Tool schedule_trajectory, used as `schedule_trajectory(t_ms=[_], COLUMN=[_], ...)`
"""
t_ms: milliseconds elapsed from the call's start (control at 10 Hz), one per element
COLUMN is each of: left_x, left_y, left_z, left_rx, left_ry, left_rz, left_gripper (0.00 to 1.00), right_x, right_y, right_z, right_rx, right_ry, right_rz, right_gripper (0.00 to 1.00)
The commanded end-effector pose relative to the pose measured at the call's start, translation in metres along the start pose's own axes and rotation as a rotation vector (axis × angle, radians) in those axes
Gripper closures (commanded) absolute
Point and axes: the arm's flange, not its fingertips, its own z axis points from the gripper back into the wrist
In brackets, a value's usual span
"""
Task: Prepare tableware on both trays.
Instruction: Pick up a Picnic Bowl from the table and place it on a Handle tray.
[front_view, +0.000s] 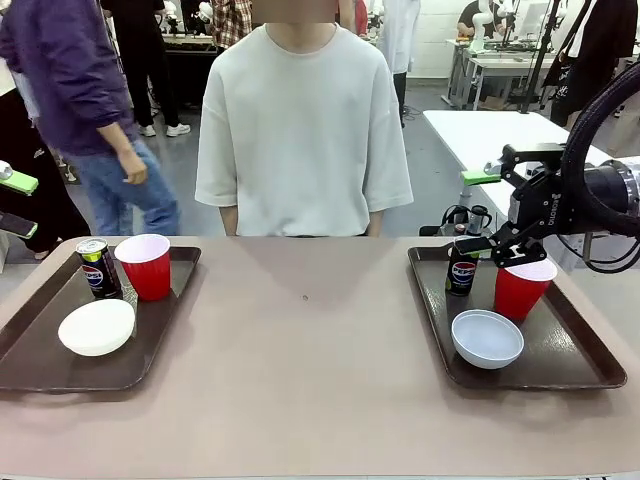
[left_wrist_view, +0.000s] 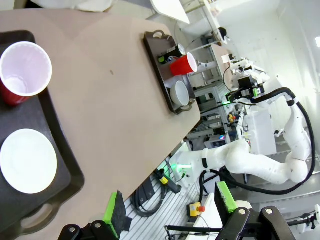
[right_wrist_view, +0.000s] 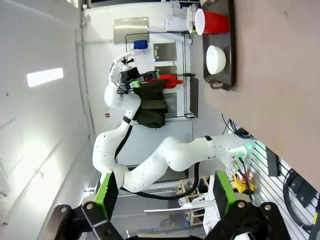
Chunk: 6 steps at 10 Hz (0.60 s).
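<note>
Two trays on the worktop (front_view: 300, 380), each w/ can, cup & bowl: left tray (front_view: 40, 365), right tray (front_view: 575, 370); left tool (left_wrist_view: 170, 212) & right tool (right_wrist_view: 162, 197) both apart, empty.

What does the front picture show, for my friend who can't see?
Two brown trays sit on a table, the left tray and the right tray, each holding a red cup, a white bowl and a Pepsi can. A person in a white shirt stands behind.
</note>
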Motion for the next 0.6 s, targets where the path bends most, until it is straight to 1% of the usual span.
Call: schedule_trajectory(t_ms=[0,500], left_x=[-0.0003,-0.0003], left_y=[0.0006,0.0006], left_z=[0.0005,0.0005], left_rx=[-0.021,-0.021], left_ry=[-0.009,-0.009], left_rz=[-0.02,-0.02], left_gripper=[0.05,0.05], right_x=[-0.0032,-0.0032], right_y=[-0.0038,-0.0038], right_z=[-0.0012,-0.0012], right_rx=[-0.007,-0.007], right_ry=[0.022,0.022], right_rz=[-0.006,-0.006], right_gripper=[0.0,0.0])
